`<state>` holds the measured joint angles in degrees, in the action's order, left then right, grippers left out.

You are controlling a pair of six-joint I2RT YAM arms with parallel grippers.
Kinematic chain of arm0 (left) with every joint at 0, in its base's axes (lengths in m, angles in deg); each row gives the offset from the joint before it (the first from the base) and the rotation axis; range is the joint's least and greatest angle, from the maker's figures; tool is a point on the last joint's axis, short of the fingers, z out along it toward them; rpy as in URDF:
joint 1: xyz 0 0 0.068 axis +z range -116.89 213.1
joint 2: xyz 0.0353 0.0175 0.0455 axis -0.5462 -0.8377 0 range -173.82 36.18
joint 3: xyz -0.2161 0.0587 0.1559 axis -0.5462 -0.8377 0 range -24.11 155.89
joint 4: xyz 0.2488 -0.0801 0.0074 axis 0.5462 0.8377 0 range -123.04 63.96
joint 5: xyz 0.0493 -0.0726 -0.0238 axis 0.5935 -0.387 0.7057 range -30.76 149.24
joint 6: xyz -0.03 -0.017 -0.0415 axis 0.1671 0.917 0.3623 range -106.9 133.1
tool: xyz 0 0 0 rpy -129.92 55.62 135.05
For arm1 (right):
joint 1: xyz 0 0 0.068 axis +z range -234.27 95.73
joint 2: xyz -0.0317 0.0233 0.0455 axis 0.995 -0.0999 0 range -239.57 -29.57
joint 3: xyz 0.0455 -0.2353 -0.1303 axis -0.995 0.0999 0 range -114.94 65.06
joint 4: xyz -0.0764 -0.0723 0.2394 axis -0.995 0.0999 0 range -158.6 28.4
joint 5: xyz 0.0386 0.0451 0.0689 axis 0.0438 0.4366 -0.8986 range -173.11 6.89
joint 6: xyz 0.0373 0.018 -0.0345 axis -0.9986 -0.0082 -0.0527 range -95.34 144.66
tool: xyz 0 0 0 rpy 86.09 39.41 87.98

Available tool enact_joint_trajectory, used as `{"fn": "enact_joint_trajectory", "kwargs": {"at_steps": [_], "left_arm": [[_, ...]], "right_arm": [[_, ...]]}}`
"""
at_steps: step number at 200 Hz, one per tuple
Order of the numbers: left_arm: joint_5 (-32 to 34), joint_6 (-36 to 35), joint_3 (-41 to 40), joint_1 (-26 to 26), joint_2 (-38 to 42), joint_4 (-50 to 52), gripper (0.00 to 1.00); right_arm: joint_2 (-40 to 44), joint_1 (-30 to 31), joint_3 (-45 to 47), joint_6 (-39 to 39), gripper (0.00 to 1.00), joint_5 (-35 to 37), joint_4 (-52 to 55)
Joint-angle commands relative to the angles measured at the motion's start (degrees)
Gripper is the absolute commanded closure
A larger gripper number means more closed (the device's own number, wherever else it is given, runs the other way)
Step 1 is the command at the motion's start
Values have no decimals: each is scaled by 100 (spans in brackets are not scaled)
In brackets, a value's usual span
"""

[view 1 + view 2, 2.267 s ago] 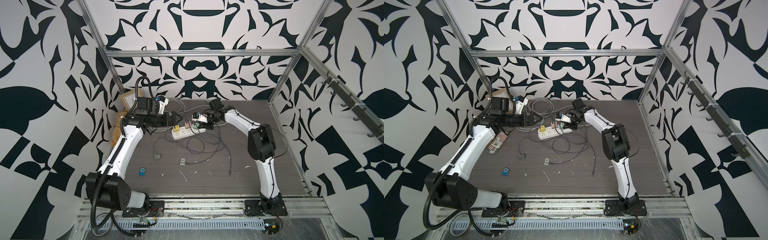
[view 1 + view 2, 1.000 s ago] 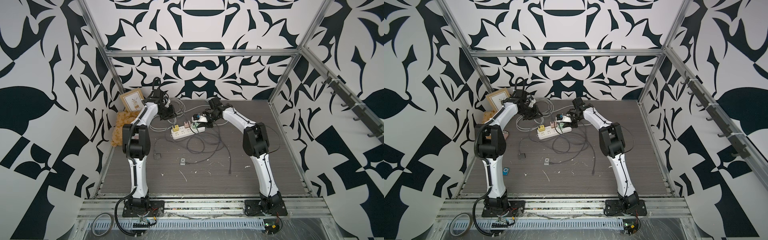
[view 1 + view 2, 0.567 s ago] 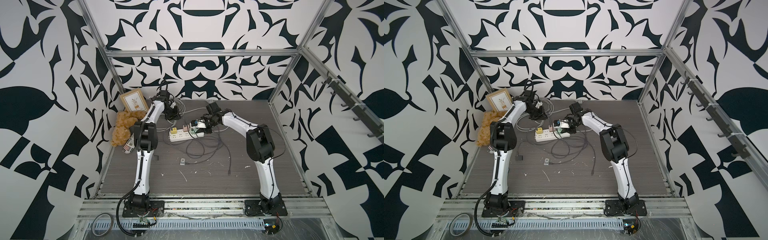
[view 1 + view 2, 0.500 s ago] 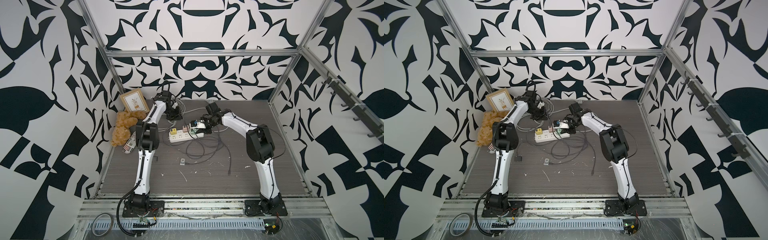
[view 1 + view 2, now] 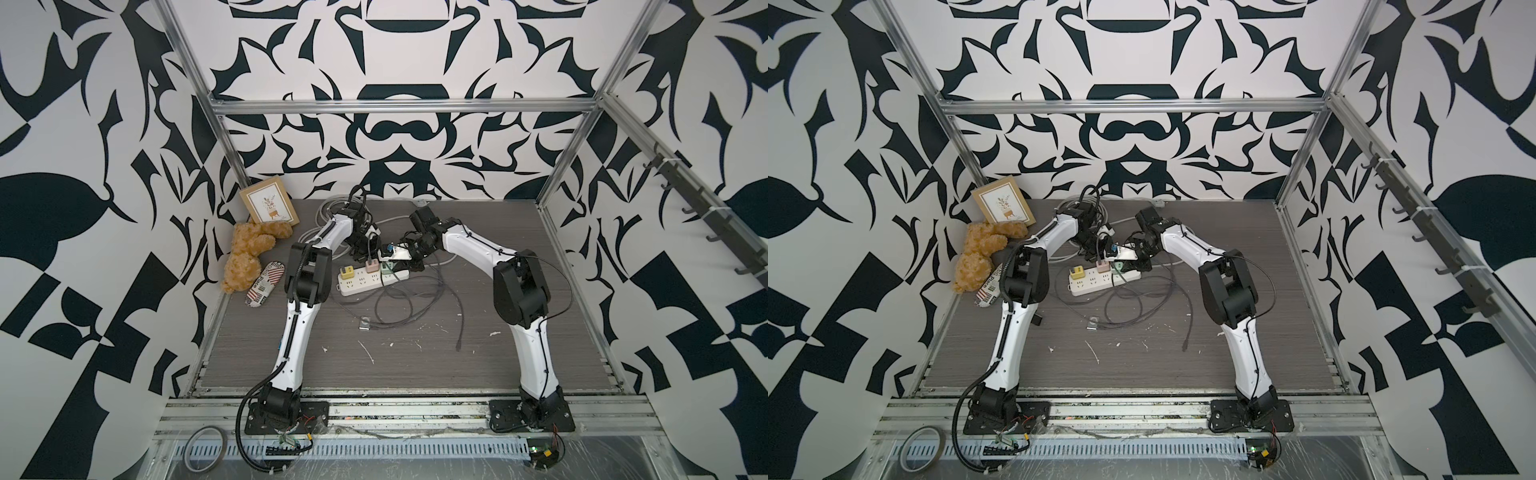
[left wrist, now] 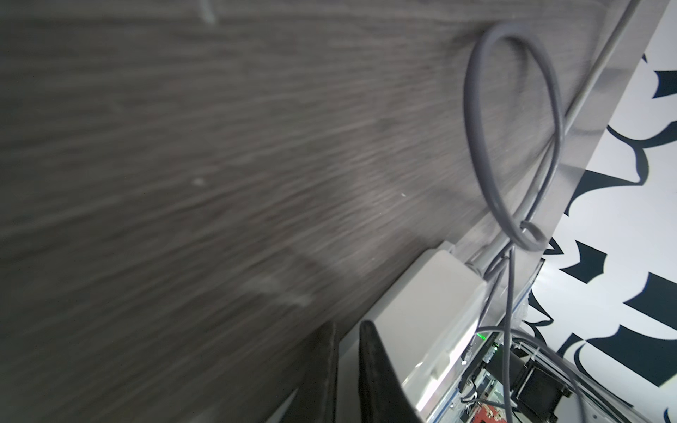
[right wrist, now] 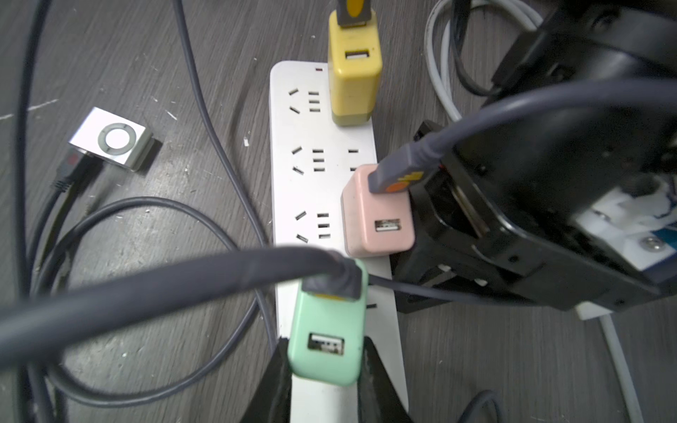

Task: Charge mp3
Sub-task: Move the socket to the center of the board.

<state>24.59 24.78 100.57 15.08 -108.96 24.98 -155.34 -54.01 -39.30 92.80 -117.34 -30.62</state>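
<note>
The silver mp3 (image 7: 110,141) lies flat on the table left of the white power strip (image 7: 293,183), with a dark plug at its edge; in both top views it sits in front of the strip (image 5: 365,323) (image 5: 1093,323). My right gripper (image 7: 324,351) is shut on the green charger (image 7: 326,329) plugged into the strip, which has a thick grey cable in its top. My left gripper (image 6: 348,326) is shut with nothing between its fingers. It hovers beside the pink charger (image 7: 377,216) in a top view (image 5: 368,247).
A yellow charger (image 7: 353,88) fills the strip's far socket. Grey cables loop over the table in front of the strip (image 5: 399,307). A teddy bear (image 5: 249,253), a framed card (image 5: 270,205) and a striped slipper (image 5: 266,282) sit at the back left.
My left arm has come down from the left side, bringing its gripper to the back by the pink charger. The strip and my right gripper have shifted slightly forward.
</note>
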Motion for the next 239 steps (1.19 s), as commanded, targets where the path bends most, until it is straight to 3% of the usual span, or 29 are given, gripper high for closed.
{"fn": "enact_joint_trajectory", "kwargs": {"at_steps": [1,40,65,117,168,196,239], "left_arm": [[-165,-145,-178,-26,238,80,83],[-235,-53,-248,-28,300,-122,83],[-322,-54,-225,-26,319,-202,83],[-314,54,-272,-26,509,-419,81],[94,401,-393,154,988,-657,56],[91,654,-685,328,1550,-1023,44],[-139,888,-793,412,1977,-1412,39]], "right_arm": [[325,34,-62,42,100,-183,135],[484,41,-79,154,100,-171,570],[867,40,420,281,100,-31,175],[722,19,90,379,100,-52,272],[608,20,45,315,100,-184,293],[987,17,496,-54,100,-250,-343],[1530,-43,970,-702,100,-284,-919]]}}
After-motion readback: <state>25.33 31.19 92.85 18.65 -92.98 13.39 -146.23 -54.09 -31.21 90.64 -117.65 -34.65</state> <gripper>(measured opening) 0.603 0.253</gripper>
